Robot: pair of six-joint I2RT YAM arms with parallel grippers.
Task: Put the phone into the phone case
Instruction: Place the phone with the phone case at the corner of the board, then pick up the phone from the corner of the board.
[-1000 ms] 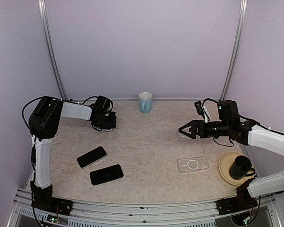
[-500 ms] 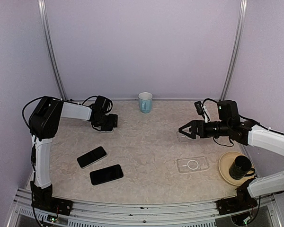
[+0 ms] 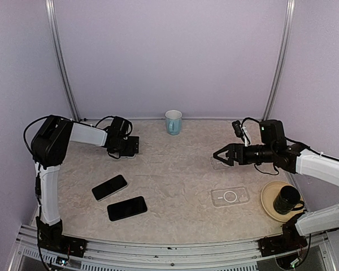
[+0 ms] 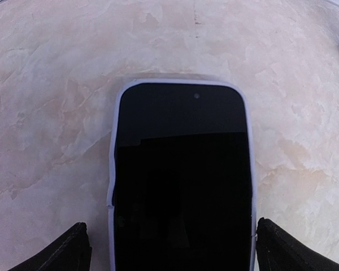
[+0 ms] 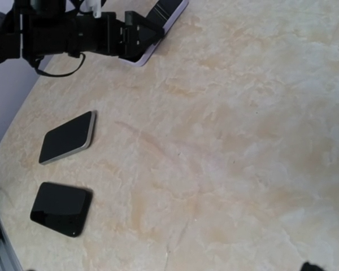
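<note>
Far-left part of the table [image 3: 175,175]: your left gripper [image 4: 172,251] sits low over the phone [image 4: 181,180]. The phone lies flat, screen up, seated in a pale case [image 4: 112,147] whose rim shows round the whole visible end.

Left jaws stand wider than the case. One of the fingers [image 4: 62,254] is clear of the left rim, with bare table between. The other is just beside the right rim. Nothing is clamped.

The phone's long axis runs straight out from the wrist, between the fingers. The end with the front-camera dot points away from the wrist. In the top view the gripper covers nearly all of the phone, so you cannot read its heading on the table there.

Right side: your right gripper [image 3: 219,154] hangs above the table, jaws parted, holding nothing.

Nearer the front on that side, a clear case [image 3: 230,196] lies flat, long axis roughly left to right.

Front left: a black phone [image 3: 127,208] and a silver-edged phone [image 3: 109,187] lie dark face up, near each other but apart. Both long axes slant up toward the right.
</note>
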